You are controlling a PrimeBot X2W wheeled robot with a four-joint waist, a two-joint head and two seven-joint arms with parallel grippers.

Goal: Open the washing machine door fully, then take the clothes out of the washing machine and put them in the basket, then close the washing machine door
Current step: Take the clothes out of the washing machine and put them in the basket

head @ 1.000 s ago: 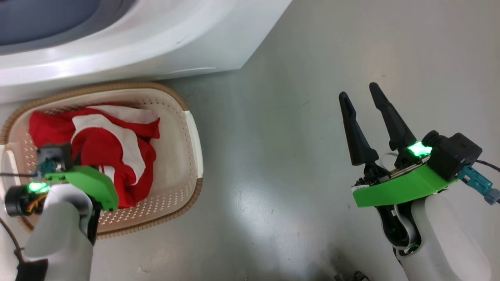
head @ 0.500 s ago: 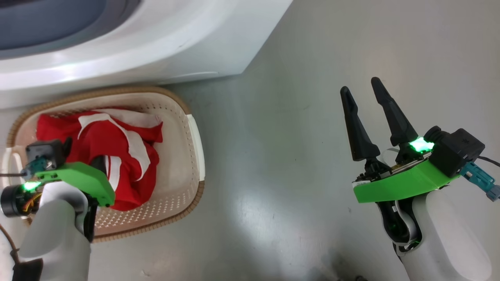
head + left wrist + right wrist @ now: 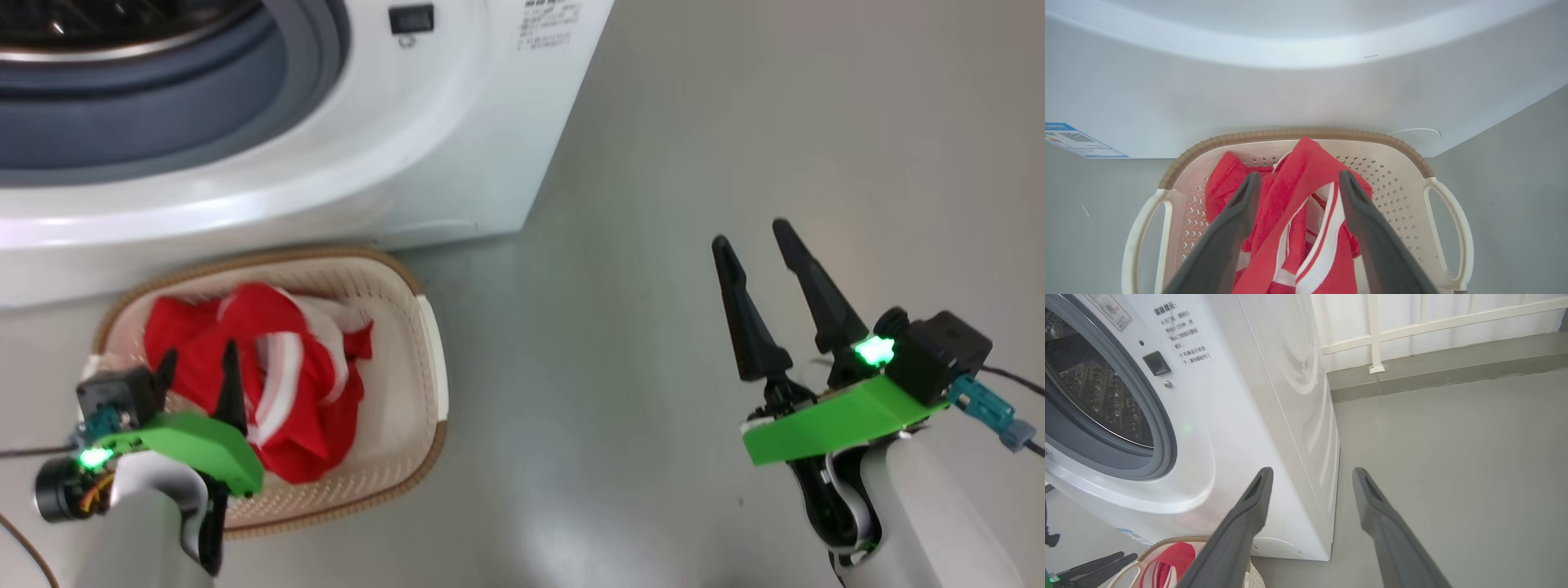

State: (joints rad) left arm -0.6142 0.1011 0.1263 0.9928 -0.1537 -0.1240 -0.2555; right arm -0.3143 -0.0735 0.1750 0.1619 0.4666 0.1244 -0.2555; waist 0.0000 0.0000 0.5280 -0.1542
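Observation:
The red and white clothes [image 3: 277,384] lie bunched in the cream basket [image 3: 433,351], which stands on the floor against the front of the white washing machine [image 3: 392,139]. My left gripper [image 3: 200,371] hovers open just above the pile, its fingers apart on either side of a red fold [image 3: 1306,163] and gripping nothing. The basket's brown rim [image 3: 1290,134] curves beyond the fingers. My right gripper [image 3: 751,235] is open and empty over bare floor, right of the machine. The drum opening [image 3: 1094,388] gapes with its grey gasket. The washing machine door is out of view.
Grey floor [image 3: 620,269] stretches to the right of the machine and basket. A white railing [image 3: 1376,330] on a low kerb runs behind. The door latch socket [image 3: 411,18] sits right of the opening. My left fingers [image 3: 1094,567] show beside the basket [image 3: 1167,541].
My left gripper has opened and let go of the clothes, which now lie in the basket; its fingers now show above them. The head camera has tilted up, so more of the machine shows.

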